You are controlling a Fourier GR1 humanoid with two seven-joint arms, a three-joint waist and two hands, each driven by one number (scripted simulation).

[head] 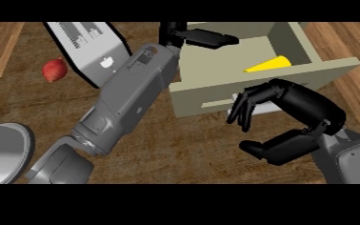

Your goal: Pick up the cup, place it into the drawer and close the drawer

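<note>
Cup (268, 64): yellow, lying on its side inside the drawer, towards the front right of the compartment; no hand touches it.
Drawer (309, 71): beige, pulled out and open, at the view's upper right; its front panel faces the lower edge and looks tilted in the view.
Handle (215, 104): pale strip on the front panel, partly hidden by the right hand's fingers.
Left hand (193, 35): black, over the drawer's back left corner, well apart from the cup; fingers stretched out towards the right, close together, holding nothing.
Left forearm (130, 100): grey, running from the lower left corner up to the drawer's left side, crossing over the laptop's edge.
Right hand (306, 107): black, at the lower right, in front of the front panel; holds nothing.
Fingers (246, 107): hanging in a relaxed curve over the front panel near the handle; whether they touch it cannot be told.
Thumb (277, 148): below the fingers, with a wide gap between them.
Laptop (88, 52): grey, at the upper left, left of the drawer.
Red thing (55, 70): small, rounded, on the counter just left of the laptop.
Plate (10, 152): grey, cut by the left edge, beside the left forearm.
Counter (183, 143): brown wood.
</note>
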